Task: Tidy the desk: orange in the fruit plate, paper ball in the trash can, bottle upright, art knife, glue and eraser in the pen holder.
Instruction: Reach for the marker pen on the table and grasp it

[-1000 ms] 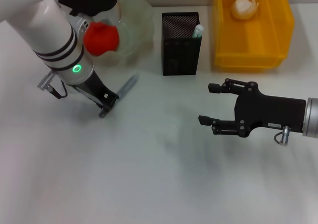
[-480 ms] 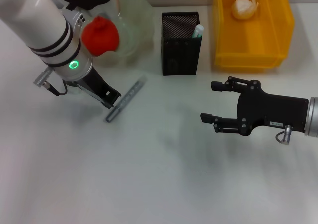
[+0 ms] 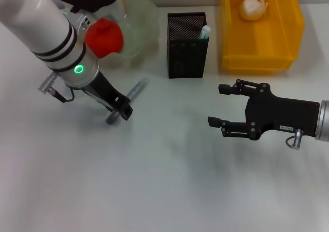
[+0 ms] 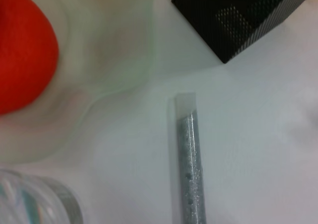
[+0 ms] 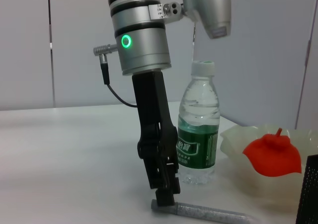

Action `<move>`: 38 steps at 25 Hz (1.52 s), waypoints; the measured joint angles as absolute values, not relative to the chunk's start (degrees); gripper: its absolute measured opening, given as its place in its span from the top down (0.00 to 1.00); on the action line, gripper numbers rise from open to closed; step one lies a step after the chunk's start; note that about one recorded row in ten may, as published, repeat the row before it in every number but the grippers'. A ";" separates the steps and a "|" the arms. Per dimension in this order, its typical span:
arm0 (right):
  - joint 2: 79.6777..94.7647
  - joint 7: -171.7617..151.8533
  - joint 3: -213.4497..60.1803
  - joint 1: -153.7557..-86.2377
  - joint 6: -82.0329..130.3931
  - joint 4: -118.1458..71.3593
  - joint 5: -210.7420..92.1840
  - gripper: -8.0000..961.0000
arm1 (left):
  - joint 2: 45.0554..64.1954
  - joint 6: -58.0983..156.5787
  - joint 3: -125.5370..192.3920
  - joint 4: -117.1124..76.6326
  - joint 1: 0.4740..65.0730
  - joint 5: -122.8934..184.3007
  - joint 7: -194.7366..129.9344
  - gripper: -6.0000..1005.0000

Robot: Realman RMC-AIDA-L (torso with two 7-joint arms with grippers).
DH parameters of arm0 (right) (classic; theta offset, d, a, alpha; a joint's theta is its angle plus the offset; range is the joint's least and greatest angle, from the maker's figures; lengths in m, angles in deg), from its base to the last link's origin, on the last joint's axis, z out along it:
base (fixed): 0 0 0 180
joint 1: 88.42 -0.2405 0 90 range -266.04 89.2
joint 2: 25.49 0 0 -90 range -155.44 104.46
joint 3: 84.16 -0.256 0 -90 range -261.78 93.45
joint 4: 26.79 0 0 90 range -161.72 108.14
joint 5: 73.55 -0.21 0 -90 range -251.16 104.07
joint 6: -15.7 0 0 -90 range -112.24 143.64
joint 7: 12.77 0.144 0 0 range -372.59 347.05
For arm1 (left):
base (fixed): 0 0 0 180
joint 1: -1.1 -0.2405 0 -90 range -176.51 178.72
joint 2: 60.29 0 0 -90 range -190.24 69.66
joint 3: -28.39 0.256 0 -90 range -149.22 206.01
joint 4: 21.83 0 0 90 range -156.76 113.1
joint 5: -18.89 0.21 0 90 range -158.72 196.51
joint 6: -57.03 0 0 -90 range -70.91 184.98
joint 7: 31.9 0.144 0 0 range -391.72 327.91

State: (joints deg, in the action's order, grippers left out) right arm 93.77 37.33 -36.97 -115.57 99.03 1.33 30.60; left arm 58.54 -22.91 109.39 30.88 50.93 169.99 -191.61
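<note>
Grey glittery glue stick [image 3: 127, 101] lies on the white worktop [image 3: 154, 180] under the left pincer [image 3: 122, 110], grip unclear; right pincer [image 3: 218, 106] hovers with fingers apart.

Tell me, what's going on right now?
Left gripper down at the grey glue stick lying on the desk, grasp unclear. Right gripper open, idle. Nothing in the way.

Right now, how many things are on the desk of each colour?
Red: 1, the orange
Black: 1, the pen holder
Yellow: 1, the trash can
White: 1, the paper ball
Grey: 1, the art knife
Clear: 2, the fruit plate and bottle
Total: 7
</note>
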 joint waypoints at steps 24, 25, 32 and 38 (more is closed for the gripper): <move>93.78 37.89 -37.06 -115.02 100.37 1.61 30.60 0.18 | 58.80 -19.75 112.78 28.01 50.91 170.39 -192.39 0.44; 93.78 37.90 -37.05 -114.99 100.39 1.61 30.60 0.18 | 58.80 -19.72 112.79 27.88 50.91 170.44 -192.39 0.44; 93.78 37.93 -37.05 -114.96 100.44 1.55 30.60 0.18 | 58.80 -19.04 113.30 27.20 51.16 170.59 -192.36 0.55; 93.77 37.94 -37.16 -114.95 100.82 1.42 30.60 0.18 | 58.80 -18.97 113.37 27.06 51.22 170.60 -192.32 0.68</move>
State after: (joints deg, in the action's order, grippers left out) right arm 93.77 37.94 -37.16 -114.95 100.82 1.42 30.60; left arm 58.80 -18.97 113.37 27.06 51.22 170.60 -192.32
